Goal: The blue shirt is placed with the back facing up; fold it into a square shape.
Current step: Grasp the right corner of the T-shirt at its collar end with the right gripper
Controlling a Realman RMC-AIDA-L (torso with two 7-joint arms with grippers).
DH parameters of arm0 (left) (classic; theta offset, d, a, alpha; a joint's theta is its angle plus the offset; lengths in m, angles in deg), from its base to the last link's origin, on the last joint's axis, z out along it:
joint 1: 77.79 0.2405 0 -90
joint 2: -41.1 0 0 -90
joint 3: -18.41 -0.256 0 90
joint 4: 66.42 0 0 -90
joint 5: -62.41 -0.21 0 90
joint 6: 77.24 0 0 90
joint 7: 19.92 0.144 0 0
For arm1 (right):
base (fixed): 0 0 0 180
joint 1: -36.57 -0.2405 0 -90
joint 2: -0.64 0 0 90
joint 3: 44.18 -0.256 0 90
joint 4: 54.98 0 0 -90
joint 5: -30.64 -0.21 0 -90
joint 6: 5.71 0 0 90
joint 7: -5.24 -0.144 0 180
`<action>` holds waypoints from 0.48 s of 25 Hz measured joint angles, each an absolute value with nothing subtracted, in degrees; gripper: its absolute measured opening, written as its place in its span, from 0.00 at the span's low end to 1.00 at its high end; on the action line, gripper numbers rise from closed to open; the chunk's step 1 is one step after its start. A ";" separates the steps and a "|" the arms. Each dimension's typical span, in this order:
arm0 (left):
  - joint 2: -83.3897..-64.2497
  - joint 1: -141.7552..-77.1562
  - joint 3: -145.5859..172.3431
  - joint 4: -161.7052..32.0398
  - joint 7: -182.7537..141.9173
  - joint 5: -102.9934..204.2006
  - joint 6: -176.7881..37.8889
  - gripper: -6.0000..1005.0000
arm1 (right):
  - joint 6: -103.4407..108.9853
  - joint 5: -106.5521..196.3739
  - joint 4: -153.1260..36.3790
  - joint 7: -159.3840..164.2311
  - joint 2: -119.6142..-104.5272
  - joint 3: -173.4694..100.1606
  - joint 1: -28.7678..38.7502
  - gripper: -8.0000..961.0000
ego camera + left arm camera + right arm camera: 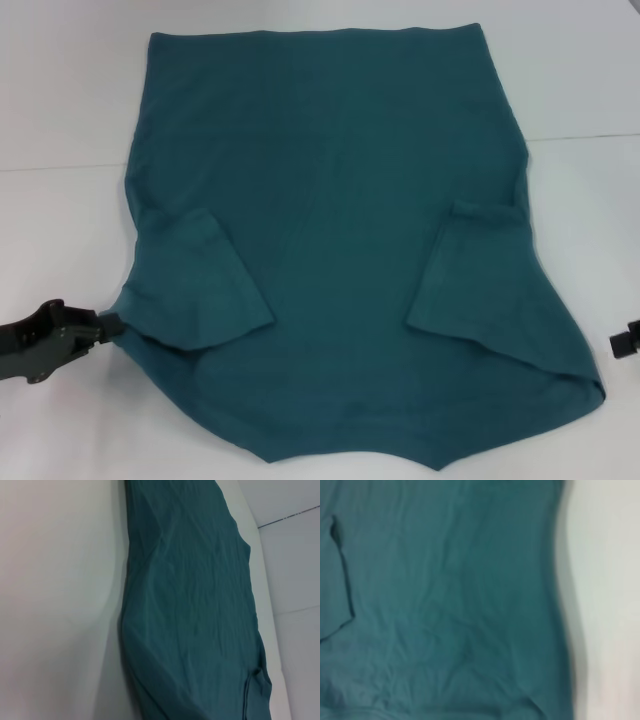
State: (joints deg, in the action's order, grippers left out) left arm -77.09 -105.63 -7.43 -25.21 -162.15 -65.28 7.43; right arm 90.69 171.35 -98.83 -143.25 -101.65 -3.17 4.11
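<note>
The blue shirt (330, 200) lies flat on the white table, plain side up, hem at the far end. Both short sleeves are folded inward onto the body, the left sleeve (200, 285) and the right sleeve (470, 270). My left gripper (108, 324) sits low at the near left and touches the shirt's edge beside the left sleeve. At the picture's right border only a small dark part of my right gripper (626, 342) shows, apart from the cloth. The shirt (195, 605) crosses the left wrist view at a slant, and the shirt (445, 600) fills most of the right wrist view.
The white table (60, 120) surrounds the shirt on both sides. A thin seam line (590, 137) crosses the table surface at the far right and left. The shirt's near edge ends just above the bottom of the head view.
</note>
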 joint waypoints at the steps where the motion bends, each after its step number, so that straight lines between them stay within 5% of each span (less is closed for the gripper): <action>1: -77.09 -105.66 -7.43 -25.21 -162.17 -65.28 7.27 0.03 | 90.41 171.35 -98.79 -143.21 -101.70 -3.18 4.44 0.74; 12: -77.08 -105.66 -7.43 -25.73 -162.22 -65.29 6.24 0.03 | 87.03 173.13 -98.80 -138.80 -105.09 -2.67 4.84 0.73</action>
State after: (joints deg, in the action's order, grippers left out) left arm -77.08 -105.66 -7.43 -25.73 -162.22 -65.29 6.24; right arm 87.03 173.13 -98.80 -138.80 -105.09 -2.67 4.84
